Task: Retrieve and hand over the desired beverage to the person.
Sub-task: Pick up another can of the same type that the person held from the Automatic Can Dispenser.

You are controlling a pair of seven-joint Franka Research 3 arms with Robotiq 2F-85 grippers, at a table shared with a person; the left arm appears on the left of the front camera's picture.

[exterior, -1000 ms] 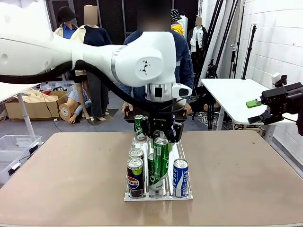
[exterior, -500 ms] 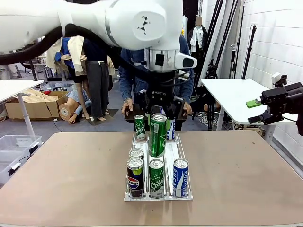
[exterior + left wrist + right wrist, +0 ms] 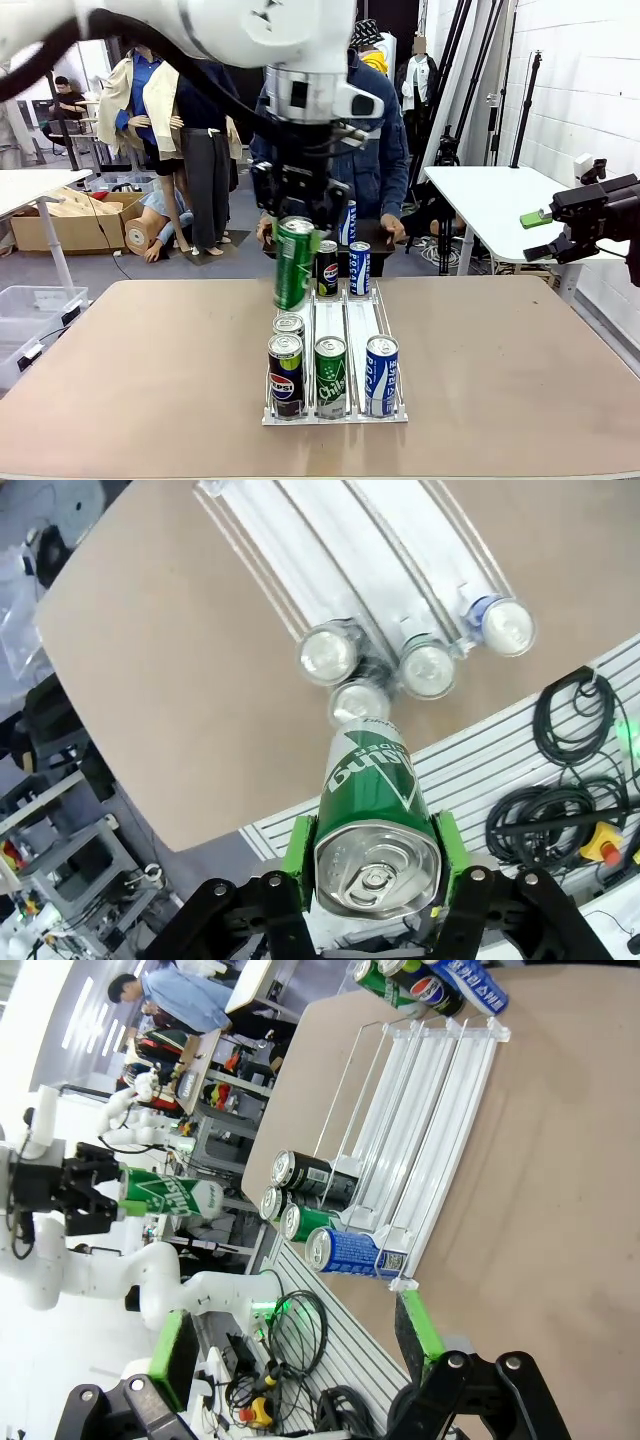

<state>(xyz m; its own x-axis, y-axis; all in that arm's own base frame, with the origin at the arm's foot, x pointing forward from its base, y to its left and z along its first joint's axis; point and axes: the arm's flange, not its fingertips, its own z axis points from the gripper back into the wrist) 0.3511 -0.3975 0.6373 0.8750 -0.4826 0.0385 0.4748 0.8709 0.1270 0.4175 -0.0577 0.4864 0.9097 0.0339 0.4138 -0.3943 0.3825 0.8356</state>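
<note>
- Since a second ago the left gripper has risen off the rack with the green can and drifted toward the rack's left side; the middle lane's front now shows another green can where the lifted one stood.
- Fingers of the left gripper pinch the green can across its upper wall, one green pad on each side, the pull-tab top lying back between the knuckles.
- From the fingertips the can's long axis runs straight out and down, slightly tilted, its base hanging above the table.
- Smooth printed aluminium, round and slim, a slippery skin; I judge the pads must keep pressing while the wrist turns it outward.
- Below the held can stand four cans at the rack's near end: a dark cola can, the green one, a blue-and-white one, and another behind.
- Beyond the fingertips, past the rack's far cans, the person holds a dark tray with both hands beyond the table's far edge.
- Right gripper hangs well off to the side, fingers spread and empty, so the left arm is the nearer one for the handover.
</note>
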